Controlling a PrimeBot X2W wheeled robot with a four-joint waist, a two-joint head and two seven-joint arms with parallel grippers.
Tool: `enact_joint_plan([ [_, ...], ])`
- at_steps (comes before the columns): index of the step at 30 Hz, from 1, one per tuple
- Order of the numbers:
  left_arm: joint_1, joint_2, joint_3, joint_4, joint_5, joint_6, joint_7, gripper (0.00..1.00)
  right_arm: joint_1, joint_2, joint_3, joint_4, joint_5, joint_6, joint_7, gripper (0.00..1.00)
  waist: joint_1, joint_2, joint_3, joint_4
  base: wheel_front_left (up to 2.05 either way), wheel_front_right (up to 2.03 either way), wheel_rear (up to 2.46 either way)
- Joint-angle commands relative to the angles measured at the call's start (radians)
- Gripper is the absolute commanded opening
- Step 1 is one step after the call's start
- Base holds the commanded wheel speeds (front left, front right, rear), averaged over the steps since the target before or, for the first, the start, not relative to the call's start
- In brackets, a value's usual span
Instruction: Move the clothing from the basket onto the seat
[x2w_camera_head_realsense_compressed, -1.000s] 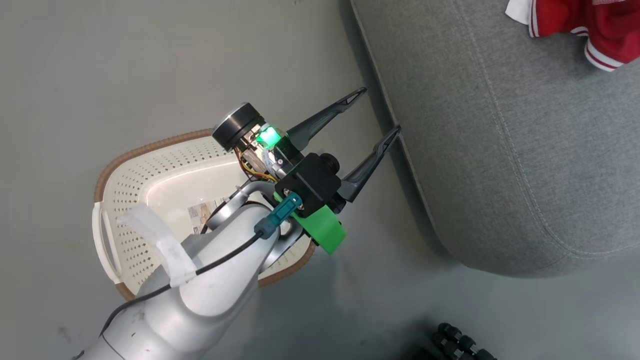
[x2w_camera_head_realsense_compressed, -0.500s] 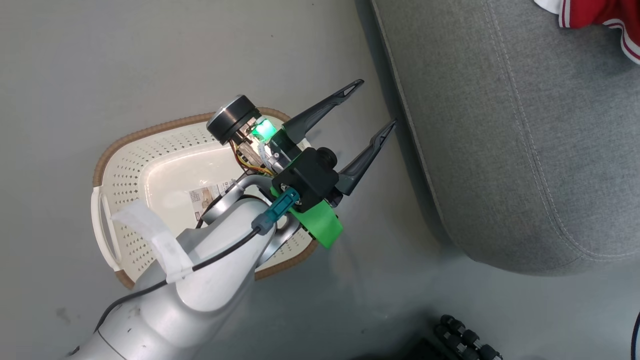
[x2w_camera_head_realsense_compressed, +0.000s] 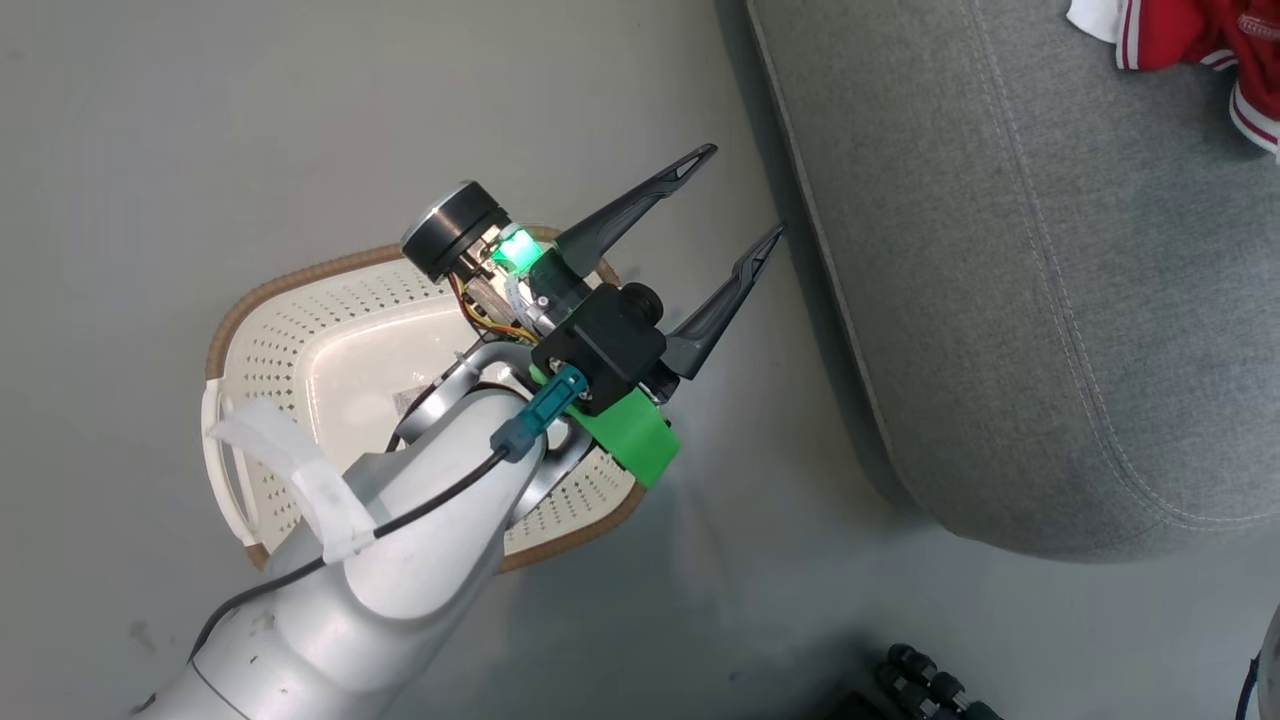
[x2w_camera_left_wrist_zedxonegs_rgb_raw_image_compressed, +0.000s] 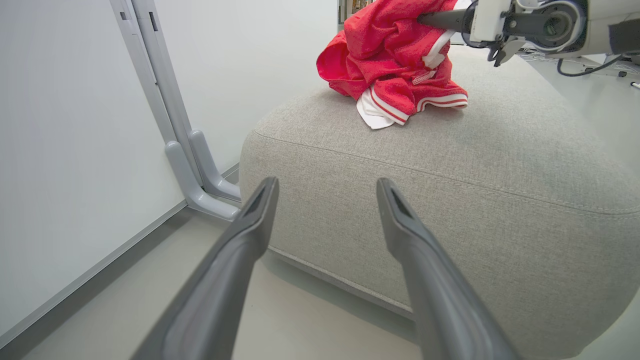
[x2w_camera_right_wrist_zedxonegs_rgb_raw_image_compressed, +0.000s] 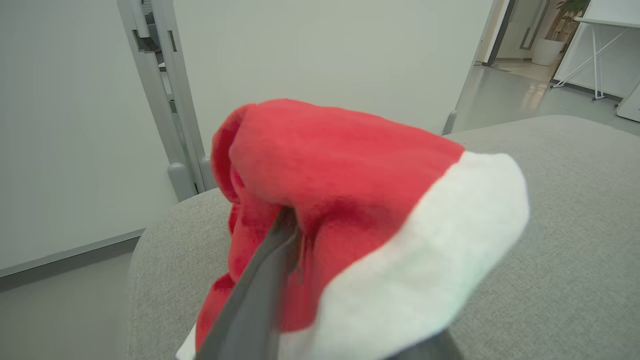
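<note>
The cream basket (x2w_camera_head_realsense_compressed: 300, 350) with its brown rim stands on the floor, and only its label sticker shows inside it. My left gripper (x2w_camera_head_realsense_compressed: 744, 191) hangs open above the basket's right rim, its fingertips a little short of the grey seat (x2w_camera_head_realsense_compressed: 1000, 250). In the left wrist view the open left gripper (x2w_camera_left_wrist_zedxonegs_rgb_raw_image_compressed: 327, 182) faces the side of the seat (x2w_camera_left_wrist_zedxonegs_rgb_raw_image_compressed: 450, 165). The red clothing (x2w_camera_left_wrist_zedxonegs_rgb_raw_image_compressed: 395, 65) with white stripe trim lies bunched on top of the seat. My right gripper (x2w_camera_left_wrist_zedxonegs_rgb_raw_image_compressed: 435, 20) is opening on it. Red clothing (x2w_camera_right_wrist_zedxonegs_rgb_raw_image_compressed: 340, 165) with white edging covers the right fingers (x2w_camera_right_wrist_zedxonegs_rgb_raw_image_compressed: 260, 290).
Grey floor (x2w_camera_head_realsense_compressed: 200, 120) surrounds the basket. A white wall with a grey upright post (x2w_camera_left_wrist_zedxonegs_rgb_raw_image_compressed: 165, 100) stands left of the seat. Dark ribbed parts (x2w_camera_head_realsense_compressed: 930, 685) show at the head view's bottom edge.
The head camera has shifted a little. My left gripper, still open, has hardly moved.
</note>
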Motion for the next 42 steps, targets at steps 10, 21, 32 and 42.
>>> enact_joint_plan([
  [10,0.088,-0.020,0.048,-0.017,-0.019,0.016,-0.004,1.00,0.199,0.018,0.015,-0.098,0.020,-0.001,-0.002,1.00,0.0000,0.0000,-0.143,-0.009,0.00,0.00,0.00],
  [21,0.215,-0.028,0.152,-0.038,-0.042,0.041,-0.004,1.00,0.415,0.084,0.090,-0.276,0.033,-0.001,-0.002,1.00,0.0000,0.0000,-0.283,0.020,0.00,0.00,0.00],
  [32,0.339,-0.033,0.305,-0.062,-0.054,0.067,-0.003,1.00,0.522,0.130,0.209,-0.408,0.039,-0.001,-0.002,1.00,0.0000,0.0000,-0.378,0.116,0.00,0.00,0.00],
  [42,0.445,-0.042,0.445,-0.073,-0.039,0.072,-0.003,1.00,0.599,0.159,0.264,-0.461,0.025,-0.001,-0.002,1.00,0.0000,0.0000,-0.450,0.198,0.00,0.00,0.00],
])
